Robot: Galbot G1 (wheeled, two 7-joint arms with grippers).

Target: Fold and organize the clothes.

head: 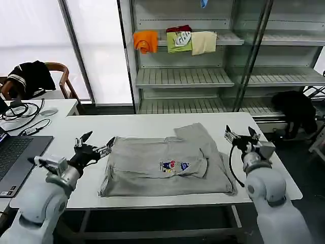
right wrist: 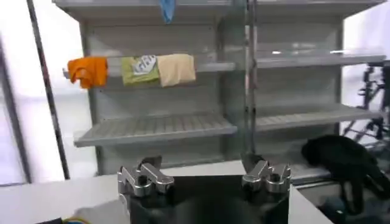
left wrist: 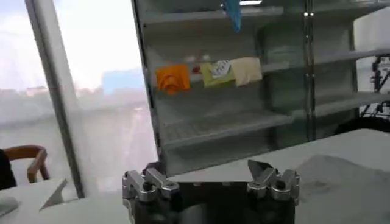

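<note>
The light grey shirt (head: 162, 165) lies partly folded on the white table (head: 137, 124). One of its sleeves sticks out at the back right and its small multicolour chest print (head: 174, 166) faces up. My left gripper (head: 96, 144) is open and hovers just off the shirt's left edge, holding nothing. My right gripper (head: 239, 133) is open too, raised a little beyond the shirt's right edge. In the left wrist view the open left gripper (left wrist: 207, 173) points towards the shelves, and part of the shirt (left wrist: 341, 176) lies on the table. In the right wrist view the right gripper (right wrist: 204, 170) stands open and empty.
A laptop (head: 15, 157) and cables (head: 23, 114) sit on the table's left side. Behind the table a metal shelf rack (head: 183, 76) holds orange (head: 145, 40), green (head: 179, 40) and cream (head: 203, 42) folded clothes. Black garments hang on a chair (head: 30, 76) and lie at far right (head: 297, 109).
</note>
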